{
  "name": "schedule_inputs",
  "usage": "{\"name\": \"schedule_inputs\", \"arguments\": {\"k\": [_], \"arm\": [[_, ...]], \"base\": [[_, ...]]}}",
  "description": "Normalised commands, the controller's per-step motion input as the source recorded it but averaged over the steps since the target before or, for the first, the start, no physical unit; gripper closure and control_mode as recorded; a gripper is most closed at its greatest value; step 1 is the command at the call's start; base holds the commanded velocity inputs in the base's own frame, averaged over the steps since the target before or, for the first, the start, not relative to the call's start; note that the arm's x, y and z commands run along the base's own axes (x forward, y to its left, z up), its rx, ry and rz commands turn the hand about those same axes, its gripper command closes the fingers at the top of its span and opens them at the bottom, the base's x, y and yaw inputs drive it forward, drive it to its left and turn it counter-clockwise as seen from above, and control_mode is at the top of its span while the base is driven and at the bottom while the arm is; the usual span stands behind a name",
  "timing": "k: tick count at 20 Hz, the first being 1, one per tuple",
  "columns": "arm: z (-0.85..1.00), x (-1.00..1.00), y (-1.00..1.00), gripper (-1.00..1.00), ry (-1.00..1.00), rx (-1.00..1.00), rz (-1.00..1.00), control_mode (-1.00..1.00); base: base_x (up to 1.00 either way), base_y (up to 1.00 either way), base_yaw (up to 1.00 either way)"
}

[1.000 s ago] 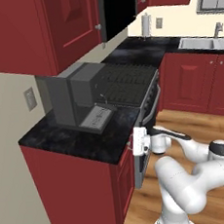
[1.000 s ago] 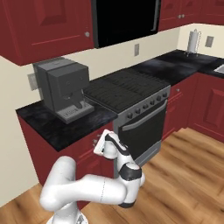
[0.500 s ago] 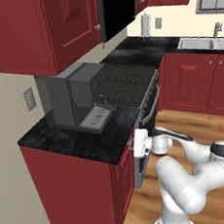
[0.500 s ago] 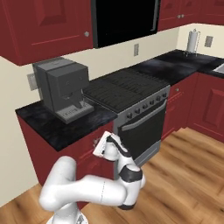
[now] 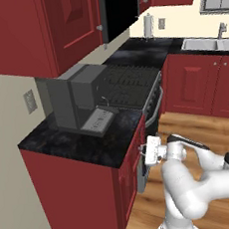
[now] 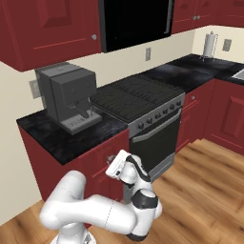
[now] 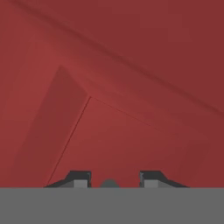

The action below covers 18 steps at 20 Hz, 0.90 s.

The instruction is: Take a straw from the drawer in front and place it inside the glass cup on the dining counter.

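Hand view: the drawer (image 7: 131, 144), its flat red front closed, sits right against the gripper (image 7: 111, 180), whose 2 dark fingertips (image 7: 78, 178) stand narrowly apart around a small grey knob (image 7: 108, 183) at 6 o'clock. From the left base view, the gripper (image 5: 143, 153) meets the red cabinet front under the black counter (image 5: 89, 139), the grey coffee machine (image 5: 77, 98) at 11 o'clock.

My arm's folded low, elbow bent out at 3 o'clock in left base view, forearm reaching back toward 9 w/ wrist level. Gripper (image 7: 111, 178) pressed in close, fingertips (image 7: 79, 178) a narrow gap apart w/ small grey knob-like bit between 'em; grip unconfirmed.
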Motion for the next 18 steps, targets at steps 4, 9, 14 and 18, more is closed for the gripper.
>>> {"name": "schedule_inputs", "arguments": {"k": [4,9,14,18], "arm": [[0.52,-0.12,-0.12,1.00,-0.01,0.15,0.00,-1.00],[0.61,-0.04,-0.54,1.00,0.00,0.12,0.00,-1.00],[0.57,-0.07,-0.76,1.00,0.00,0.10,0.00,-1.00],[0.47,-0.23,-0.90,1.00,0.00,0.12,0.00,-1.00]], "base": [[0.00,0.00,0.00],[0.00,0.00,0.00],[0.00,0.00,0.00],[0.00,0.00,0.00]]}}
